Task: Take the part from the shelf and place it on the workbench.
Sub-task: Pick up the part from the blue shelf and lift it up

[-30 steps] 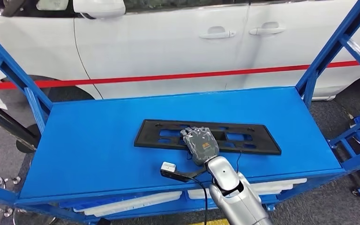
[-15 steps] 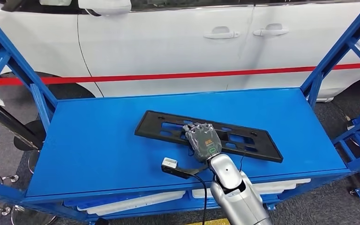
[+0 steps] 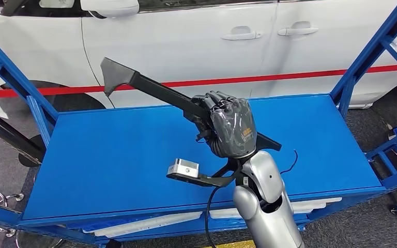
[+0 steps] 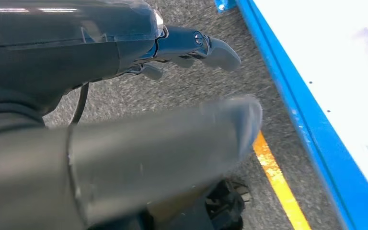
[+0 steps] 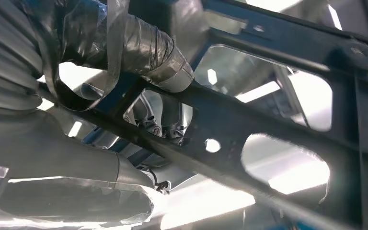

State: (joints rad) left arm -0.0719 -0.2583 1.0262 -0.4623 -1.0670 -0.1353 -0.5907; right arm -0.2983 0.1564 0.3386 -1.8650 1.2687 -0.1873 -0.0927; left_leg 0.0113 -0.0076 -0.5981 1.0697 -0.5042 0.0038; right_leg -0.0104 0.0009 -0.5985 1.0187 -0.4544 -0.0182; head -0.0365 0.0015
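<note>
Lifted off the blue shelf (image 3: 108, 155) since half a second ago, the black part (image 3: 150, 89) now slants in the air, gripped by the right hand (image 3: 227, 126). Right wrist view adds fingers (image 5: 167, 120) hooked through its cutouts; left wrist view has the left hand (image 4: 139, 120) empty, fingers apart, over grey floor (image 4: 182, 91)

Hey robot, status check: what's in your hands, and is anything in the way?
Right hand grips the black part, lifted off the blue shelf, tilted. Left hand holds nothing, down by the floor. White car close behind the shelf.
</note>
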